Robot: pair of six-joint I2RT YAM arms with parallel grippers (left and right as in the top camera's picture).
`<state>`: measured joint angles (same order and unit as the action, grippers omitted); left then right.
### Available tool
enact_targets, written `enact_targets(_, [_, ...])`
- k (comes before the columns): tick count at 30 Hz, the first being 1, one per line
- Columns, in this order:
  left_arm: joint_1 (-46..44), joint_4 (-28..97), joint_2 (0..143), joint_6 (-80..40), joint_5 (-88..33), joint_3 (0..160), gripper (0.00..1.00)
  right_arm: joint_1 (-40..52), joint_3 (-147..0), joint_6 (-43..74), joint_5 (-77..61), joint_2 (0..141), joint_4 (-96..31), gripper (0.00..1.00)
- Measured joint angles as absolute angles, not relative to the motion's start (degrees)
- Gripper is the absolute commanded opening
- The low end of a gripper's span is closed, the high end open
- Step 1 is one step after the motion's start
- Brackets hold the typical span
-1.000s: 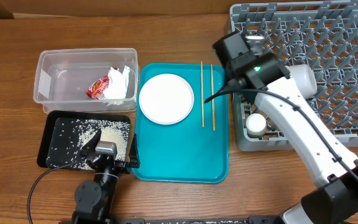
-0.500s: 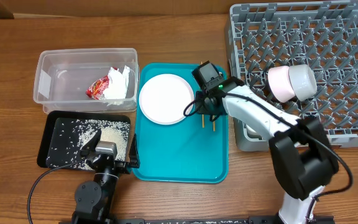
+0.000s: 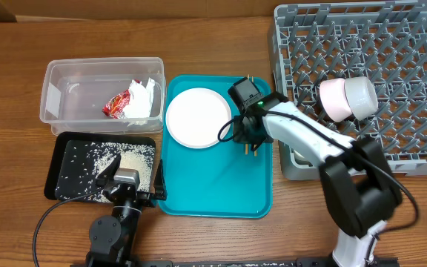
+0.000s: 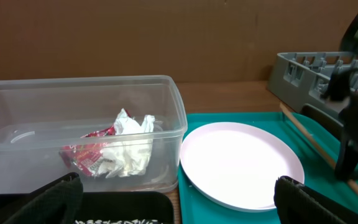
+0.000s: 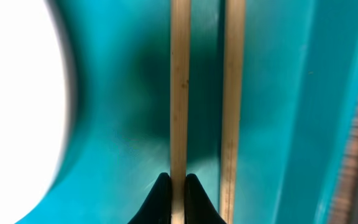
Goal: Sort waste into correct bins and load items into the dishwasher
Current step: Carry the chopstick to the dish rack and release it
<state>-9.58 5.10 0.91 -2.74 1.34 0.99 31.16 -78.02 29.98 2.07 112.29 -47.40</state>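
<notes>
Wooden tabletop point(image 3: 21, 59): the grey dish rack point(image 3: 391, 44) at right holds a pale pink bowl point(image 3: 333, 100) against a white bowl point(image 3: 362, 95). Beside it, the teal tray point(image 3: 213, 185) bears the white plate point(image 3: 197, 117) and two chopsticks point(image 5: 232, 93). The right gripper point(image 5: 178, 196) pinches the chopstick point(image 5: 180, 93) nearer the plate. The left gripper point(image 3: 132, 178) hangs spread wide at the edge of the black tray point(image 3: 58, 159) of rice grains point(image 3: 124, 159). A red wrapper point(image 3: 116, 104) lies in the clear tub point(image 3: 54, 74).

Tub point(image 3: 73, 93) sited at left rear of table point(image 3: 13, 222); wrapper point(image 3: 116, 105) & paper scrap point(image 3: 142, 96) lain inside, twds its right end. Shallow tray point(image 3: 58, 182) set just in front of tub, rice point(image 3: 128, 159) scattered in it. Large tray point(image 3: 213, 185) placed right of both, w/ plate point(image 3: 197, 117) on its rear-left part. Chopsticks point(image 5: 180, 93) laid parallel, just right of plate. Dish rack point(image 3: 406, 52) stood far right, bowl point(image 3: 334, 100) held in it.
</notes>
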Motion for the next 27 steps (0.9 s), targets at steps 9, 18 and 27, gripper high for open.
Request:
enact_targets(9, [-9.6, 5.1, 0.9, -2.7, 1.3, 1.0, 1.0, 25.6, -81.0, 23.4, 14.6, 93.5, -46.0, 0.04])
enact_targets(18, [-9.6, 5.1, 0.9, -2.7, 1.3, 1.0, 1.0, 16.6, -81.4, 12.3, 16.6, 98.1, -47.6, 0.04])
enact_targets(27, [-9.6, 5.1, 0.9, -2.8, 1.3, 1.0, 1.0, 18.2, -81.6, 9.3, 15.4, 100.3, -50.9, 0.44])
